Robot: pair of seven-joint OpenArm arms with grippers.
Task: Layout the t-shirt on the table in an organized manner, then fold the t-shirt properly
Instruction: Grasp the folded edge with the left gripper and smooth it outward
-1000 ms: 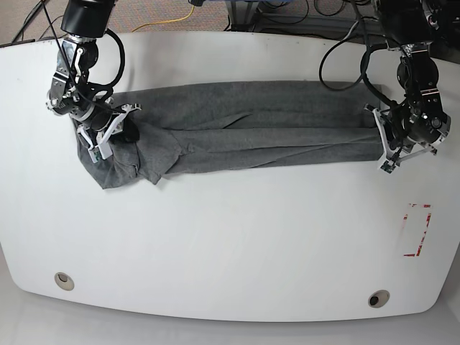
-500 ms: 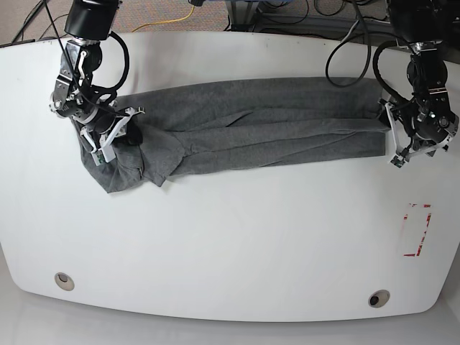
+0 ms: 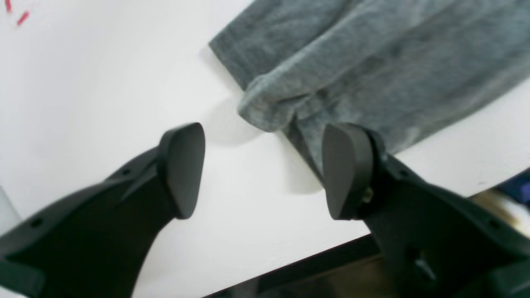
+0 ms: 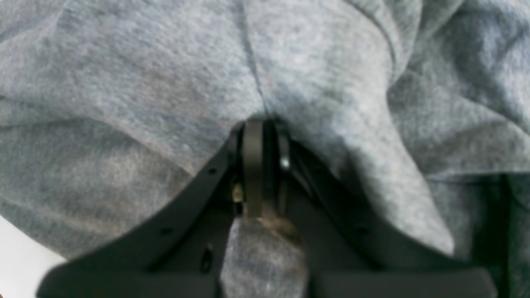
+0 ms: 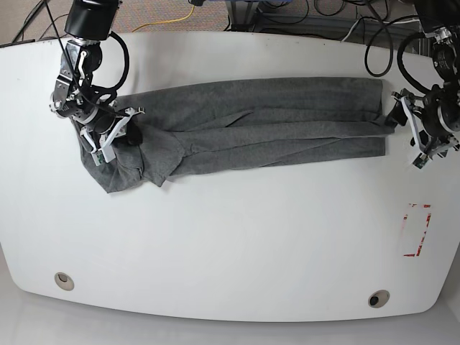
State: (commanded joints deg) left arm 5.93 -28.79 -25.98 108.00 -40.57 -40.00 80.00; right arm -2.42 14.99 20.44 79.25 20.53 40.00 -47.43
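Grey cloth of the t-shirt (image 5: 251, 129) was stretched in a long, loosely gathered band across the far half of the white surface (image 5: 230, 237), running from one arm to the other. Lengthwise folds were seen along the band, and a wider, rumpled flap hung toward the near side at the end on the base view's left.

At that end the right gripper (image 5: 108, 133) was pressed into the bunched cloth. In the right wrist view its fingers (image 4: 253, 165) were closed tightly together, with a fold of the t-shirt (image 4: 165, 82) pinched between them and cloth draped over both sides.

At the opposite end the left gripper (image 5: 424, 136) was held just beside the shirt's edge, near the surface's rim. In the left wrist view its fingers (image 3: 182, 169) were spread wide apart with nothing between them; only bare surface (image 3: 83, 82) lay in the gap, and the rolled end of the t-shirt (image 3: 372, 62) rested just beyond the fingertips.

A red tape rectangle (image 5: 417, 230) was seen near the left arm's side.
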